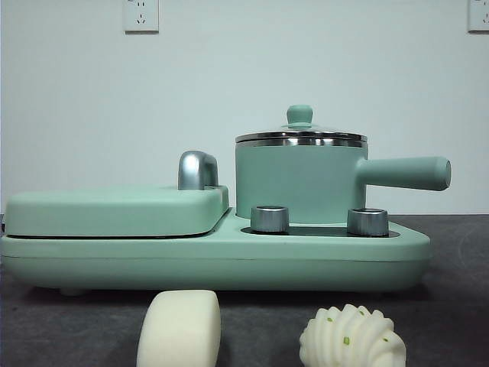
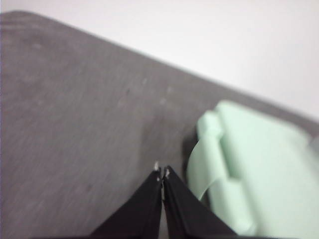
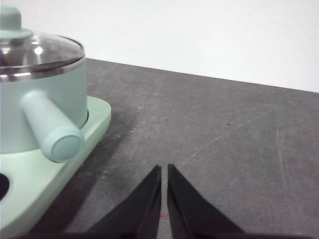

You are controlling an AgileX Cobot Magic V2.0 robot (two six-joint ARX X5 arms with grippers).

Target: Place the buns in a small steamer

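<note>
Nearest my front camera: smooth bun and, beside it, ridged bun with green flecks, both lying apart on the dark table just in front of the green cooker base. On that base I see the small steamer, lid closed with its green knob up, long handle pointing sideways past two silver dials. The flat griddle section with its silver handle sits beside the steamer. Neither arm shows in my front view. Left gripper: jaws pressed together, holding nothing, hanging over the table by the griddle corner; view is blurred. Right gripper: jaws nearly together, a thin gap between, holding nothing, over bare table near the handle's end.
</note>
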